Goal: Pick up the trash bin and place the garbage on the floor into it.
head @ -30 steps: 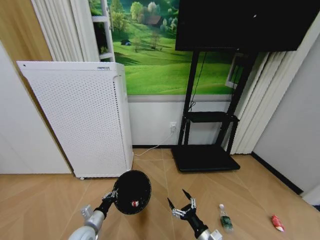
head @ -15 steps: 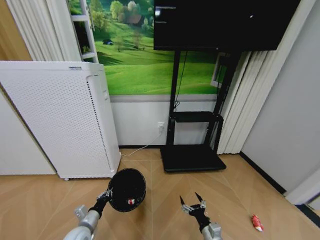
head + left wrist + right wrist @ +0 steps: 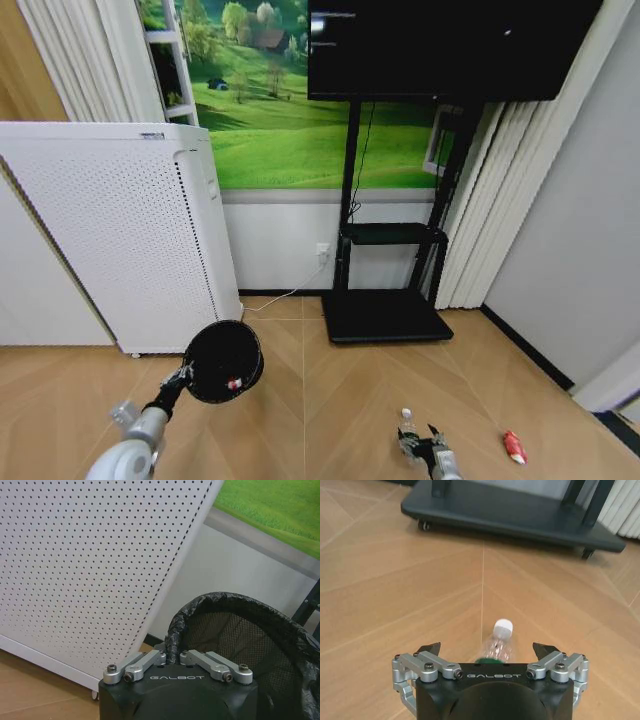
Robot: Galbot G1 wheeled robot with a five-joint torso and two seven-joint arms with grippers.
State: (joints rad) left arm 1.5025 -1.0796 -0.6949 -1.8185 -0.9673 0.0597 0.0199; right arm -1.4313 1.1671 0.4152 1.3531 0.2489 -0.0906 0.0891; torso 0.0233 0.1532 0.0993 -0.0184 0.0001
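A room with a herringbone wooden floor (image 3: 330, 400) is seen, backed by a wall mural of green meadows (image 3: 270, 120). A white perforated cabinet (image 3: 110, 240) stands at the left, and a black screen on a wheeled black stand (image 3: 385, 310) stands against the far wall, with pale curtains (image 3: 475, 210) beside it.

The trash bin (image 3: 222, 361) is held off the floor by the left gripper (image 3: 178, 378), tipped so that its mouth is turned toward the head camera; a small red-and-white scrap (image 3: 234, 383) can be seen inside it. In the left wrist view the jaws are clenched on the bin's bag-covered rim (image 3: 176, 636), with the mesh wall visible within.

The right gripper (image 3: 432, 449) is lowered close to the floor near the front edge of the head view, just over the clear bottle (image 3: 407, 428). In the right wrist view the jaws are spread apart, one on each side of the bottle (image 3: 499, 640), which lies on the floor with its white cap pointing toward the stand's base; contact with the bottle cannot be judged. The red wrapper (image 3: 514, 446) lies on the floor to the right of that gripper, apart from it, toward the grey wall.
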